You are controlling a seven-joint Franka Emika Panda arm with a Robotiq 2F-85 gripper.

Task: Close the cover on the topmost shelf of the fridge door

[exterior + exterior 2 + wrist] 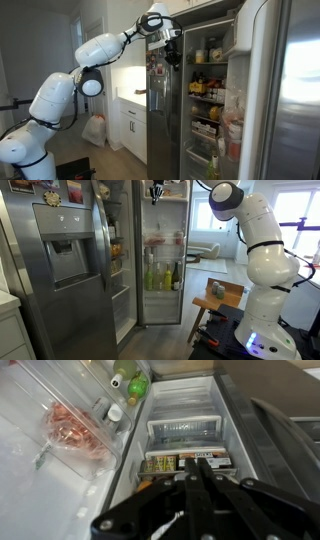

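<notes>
The fridge door (285,100) stands open, steel face out. Its white inner face (165,305) carries stacked shelves of bottles. My gripper (156,192) is high up by the door's top and also shows in an exterior view (173,55). In the wrist view the fingers (198,460) are pressed together, empty, and point at the topmost shelf (163,463), a narrow white compartment with small labelled packs. That shelf also shows in an exterior view (172,198). A clear plastic cover (185,428) lies just beyond it. I cannot tell whether the fingertips touch anything.
The fridge interior (205,90) is open beside the door, and the door's bins hold a bag of red food (70,430) and green bottles (132,385). There are also a dark panel with magnets (160,110), the dispenser door (60,250), a wooden stool (215,305) and white cabinets (130,120).
</notes>
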